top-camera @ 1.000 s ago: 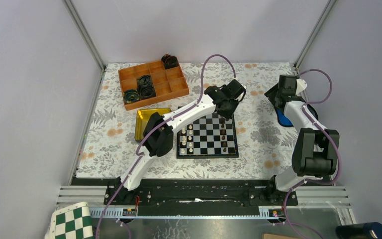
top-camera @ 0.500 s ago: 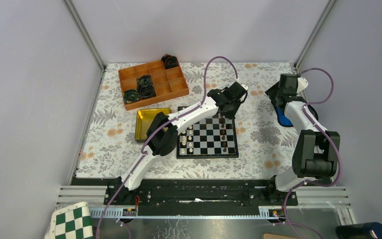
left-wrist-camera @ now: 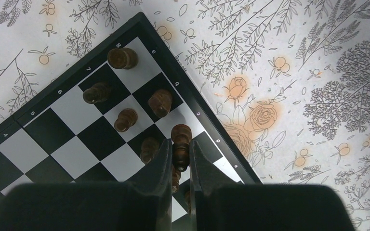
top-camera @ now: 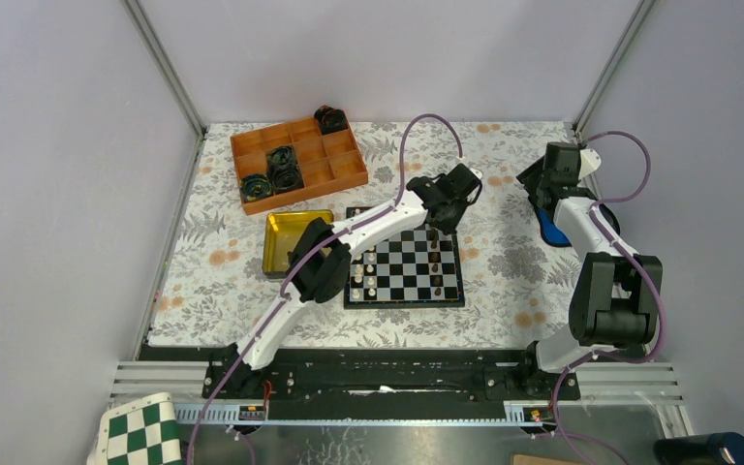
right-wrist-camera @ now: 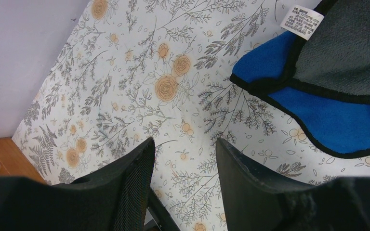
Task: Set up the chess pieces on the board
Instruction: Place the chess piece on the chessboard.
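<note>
The small black-and-white board (top-camera: pixel 405 263) lies mid-table. White pieces (top-camera: pixel 363 271) stand along its left side, dark brown pieces (top-camera: pixel 435 262) along its right. My left gripper (top-camera: pixel 436 221) hangs over the board's far right corner and is shut on a dark brown piece (left-wrist-camera: pixel 180 147), held above the edge squares (left-wrist-camera: pixel 179 159). Several dark brown pieces stand near that corner, such as one on the corner square (left-wrist-camera: pixel 121 57). My right gripper (right-wrist-camera: pixel 184 144) is open and empty over the floral cloth at the far right (top-camera: pixel 542 184).
An orange divided tray (top-camera: pixel 295 165) with black coiled objects sits at the back left. A yellow tin (top-camera: pixel 291 240) lies left of the board. A blue-and-grey cloth (right-wrist-camera: pixel 327 82) (top-camera: pixel 552 228) lies by the right gripper. A green-and-white checkered sheet (top-camera: pixel 140 434) lies off the table front left.
My left arm has come down slightly over the board's far right corner with the dark piece in it. The right arm has hardly moved.
</note>
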